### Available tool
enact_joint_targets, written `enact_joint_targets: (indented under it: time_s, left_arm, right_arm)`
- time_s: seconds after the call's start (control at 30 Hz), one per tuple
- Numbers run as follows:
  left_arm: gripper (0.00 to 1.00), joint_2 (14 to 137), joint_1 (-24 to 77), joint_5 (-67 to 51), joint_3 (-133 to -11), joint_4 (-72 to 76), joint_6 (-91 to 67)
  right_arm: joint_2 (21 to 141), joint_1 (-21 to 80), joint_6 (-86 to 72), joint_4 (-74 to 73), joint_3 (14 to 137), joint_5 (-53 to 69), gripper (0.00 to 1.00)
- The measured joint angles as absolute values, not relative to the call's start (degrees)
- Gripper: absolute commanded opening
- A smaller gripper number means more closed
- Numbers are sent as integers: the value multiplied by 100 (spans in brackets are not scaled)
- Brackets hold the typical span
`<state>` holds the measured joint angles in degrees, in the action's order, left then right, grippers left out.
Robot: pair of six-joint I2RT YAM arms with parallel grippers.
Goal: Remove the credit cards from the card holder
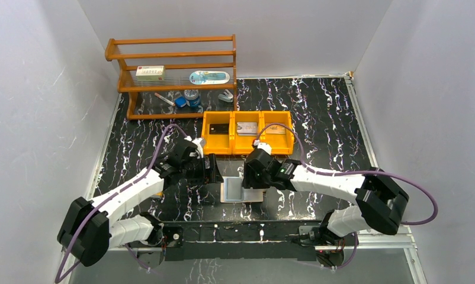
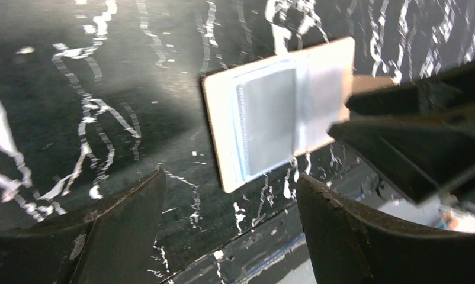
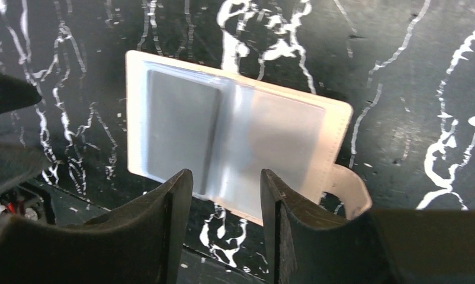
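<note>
Two grippers sat at the card holder (image 3: 235,130), which lay spread open and flat on the black marbled table (image 1: 318,106), low centre in the top view, just below the orange tray (image 1: 247,148).

Left gripper (image 2: 230,177): fingers spread wide, holding nothing. The holder's near corner showed in the gap between them. I could not tell if there was contact.

Right gripper (image 3: 226,174): fingers partly apart, tips over the holder's lower edge, straddling the fold of the clear sleeves. No pinch was visible, and I could not tell if they pressed on it.

One grey card (image 3: 182,133) sat in the left sleeve in the right wrist view. The closure tab (image 3: 349,186) stuck out at lower right, beside my right finger.

Pose: both forearms angled inward from the bottom corners of the top view, wrists nearly meeting over the holder.

Room: bare table lay to the left and right of the holder. The tray stood close above it, and the wooden rack (image 1: 170,56) stood well apart at upper left.
</note>
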<state>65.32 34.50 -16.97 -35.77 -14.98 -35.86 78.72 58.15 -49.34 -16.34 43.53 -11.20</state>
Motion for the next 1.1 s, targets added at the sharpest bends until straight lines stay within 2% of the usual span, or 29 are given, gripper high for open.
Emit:
enact_joint_targets:
  time_s: [0.37,0.63,0.9,1.1]
  left_arm:
    - [85,4762,3448,351,-3409,-2255,-4447]
    - [86,4167,3446,1144,-3409,-2821,-4742]
    - [87,4040,3446,1409,-3409,-3024,-4845]
    - [88,4040,3446,1444,-3409,-3055,-4851]
  right_arm:
    - [8864,6473,-5004,-1634,5260,-1555,63]
    - [9476,6812,-5109,-2182,5905,-2250,72]
    - [9979,6938,-5109,-2576,6355,-2519,72]
    - [10254,6989,-5113,-2764,6591,-2617,65]
